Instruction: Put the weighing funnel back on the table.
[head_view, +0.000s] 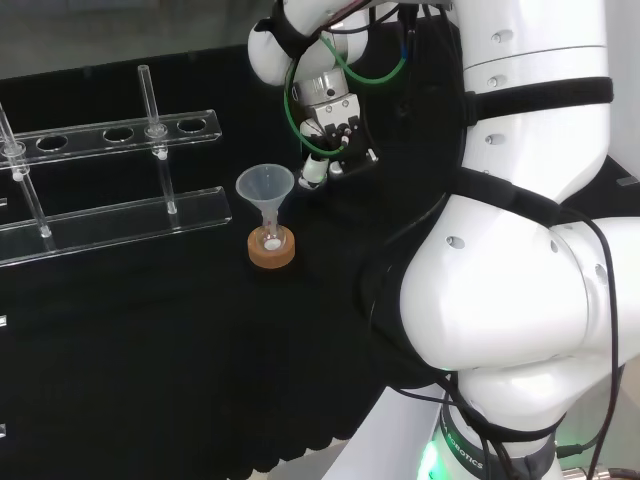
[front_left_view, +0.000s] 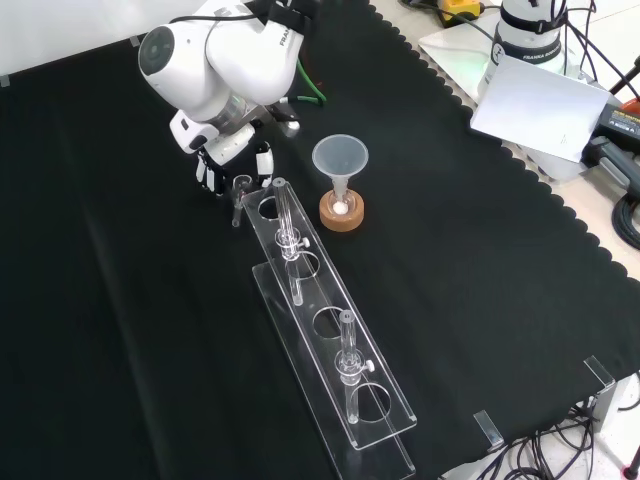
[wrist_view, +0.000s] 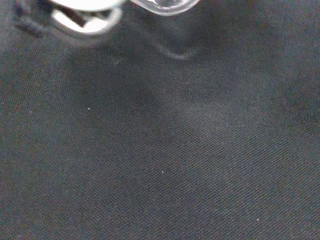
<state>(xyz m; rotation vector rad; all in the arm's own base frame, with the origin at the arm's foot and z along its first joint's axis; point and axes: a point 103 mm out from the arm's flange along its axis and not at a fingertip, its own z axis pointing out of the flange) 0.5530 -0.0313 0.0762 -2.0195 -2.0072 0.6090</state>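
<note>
Funnel (front_left_view: 340, 157): one, the big cone, there it stands.
Flask (front_left_view: 341, 206): one, small.
Cork ring (front_left_view: 341, 218): one.
Rack (front_left_view: 388, 415): one, clear.
Tubes (front_left_view: 347, 345): I count two upright in the rack.
Weighing funnel (front_left_view: 240, 188): one.
Hand (front_left_view: 232, 160): one.
Table (front_left_view: 120, 350): one, black-clothed.

The cloth (wrist_view: 160, 165) was matt black with a fine, slightly rough weave. The weighing funnel (front_left_view: 241, 198), the funnel (head_view: 265, 187) and the rack (front_left_view: 318, 293) looked smooth, clear and glossy. The ring (head_view: 271, 255) was dull cork, and the arm (head_view: 520, 290) had shiny white plastic shells.
</note>
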